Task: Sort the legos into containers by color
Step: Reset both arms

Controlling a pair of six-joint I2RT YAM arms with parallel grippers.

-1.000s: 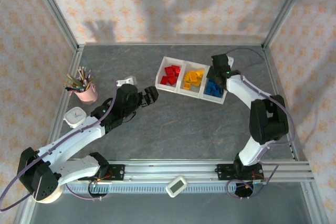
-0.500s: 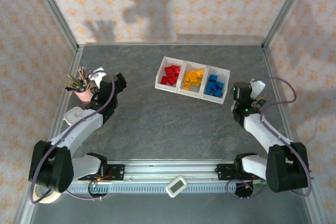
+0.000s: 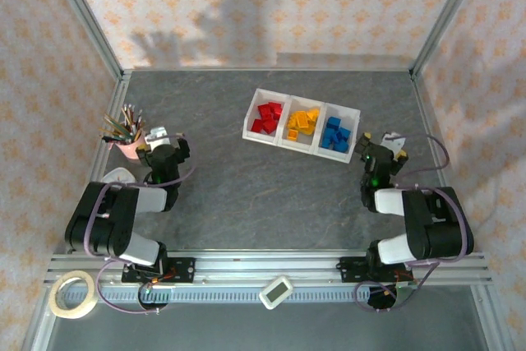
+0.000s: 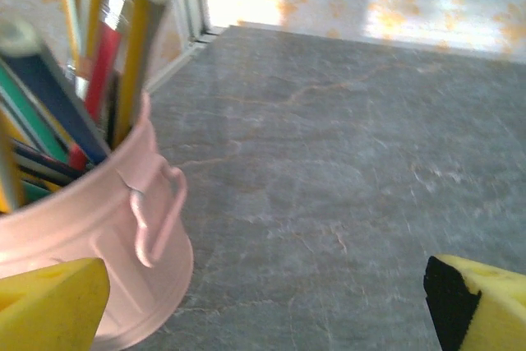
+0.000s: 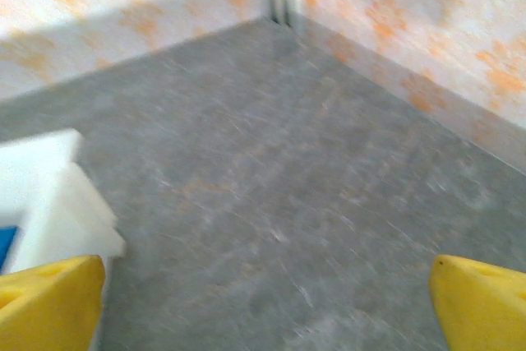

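No legible text or numbers, display on white device (image 3: 276,291) too small to read

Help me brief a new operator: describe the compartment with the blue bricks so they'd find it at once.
On the grey table, find the white tray of three square compartments toward the back. Take the compartment at its right end in the overhead view. It alone holds blue bricks; the middle one holds yellow bricks, the left one red bricks.

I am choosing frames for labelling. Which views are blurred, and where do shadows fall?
Top external: sharp, with soft shadows on the back wall. Left wrist: the pink cup and pencils near the lens are out of focus. Right wrist: smeared throughout, the white tray corner without crisp edges.
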